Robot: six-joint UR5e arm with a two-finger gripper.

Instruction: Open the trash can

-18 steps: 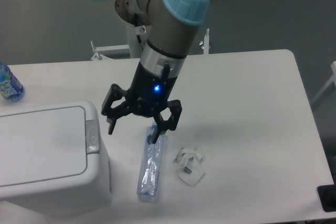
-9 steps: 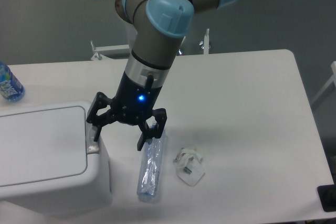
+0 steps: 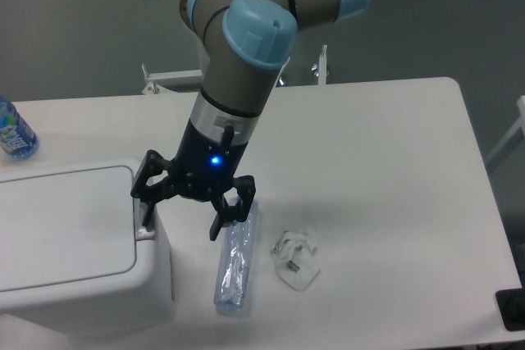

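Trash can (image 3: 70,243) at the lower left of the table (image 3: 385,161), partly cut by the frame edge; lid shut and flat, facing up, long axis running left to right, grey latch (image 3: 144,220) on the right-hand rim. Gripper (image 3: 186,215) spread wide, holding nothing; one fingertip (image 3: 145,217) down at the latch, contact not clear, the other above the plastic bottle (image 3: 235,264) lying beside the can. Crumpled white wrapper (image 3: 295,258) just right of that bottle; blue-labelled bottle (image 3: 14,133) at the far left edge. Against half a second earlier: gripper shifted slightly left and lower, nearer the latch; lid unchanged, bottle and wrapper unmoved.
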